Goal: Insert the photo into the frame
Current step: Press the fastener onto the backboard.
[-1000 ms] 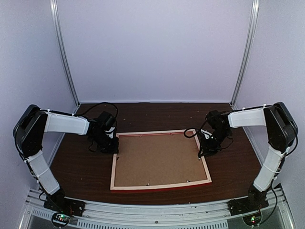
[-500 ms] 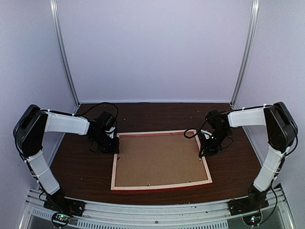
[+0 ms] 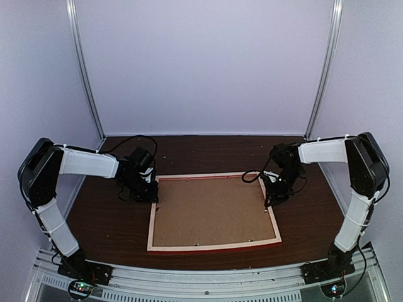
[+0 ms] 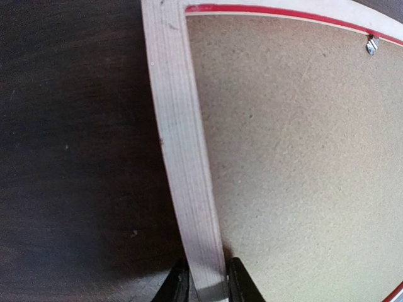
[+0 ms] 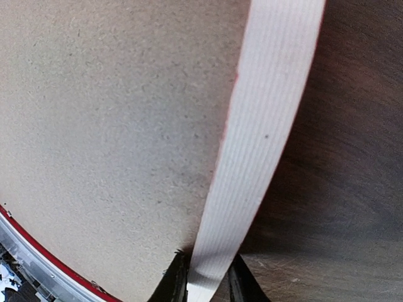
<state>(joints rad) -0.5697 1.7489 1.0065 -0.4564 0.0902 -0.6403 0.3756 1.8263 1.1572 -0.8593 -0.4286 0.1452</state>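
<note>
The frame (image 3: 152,221) lies face down on the dark table, pale wood back up, with a thin red edge showing. A plain brown backing board (image 3: 211,211) fills its opening. The photo is hidden. My left gripper (image 3: 151,192) is shut on the frame's left rail (image 4: 179,145), its jaws (image 4: 208,286) pinching the wood from both sides. My right gripper (image 3: 269,200) is shut on the right rail (image 5: 264,126), and its jaws (image 5: 204,277) also straddle the wood. The backing board (image 4: 296,157) (image 5: 113,126) fills much of both wrist views.
A small metal retaining clip (image 4: 371,45) sits on the frame's inner edge near the corner. Two more clips (image 3: 196,240) show along the near rail. Purple walls close in the dark wooden table (image 3: 107,214) on three sides. Cables loop behind both wrists.
My right gripper's jaws have closed a little further onto the right rail, and the right arm has shifted slightly. The left arm and the frame have hardly moved.
</note>
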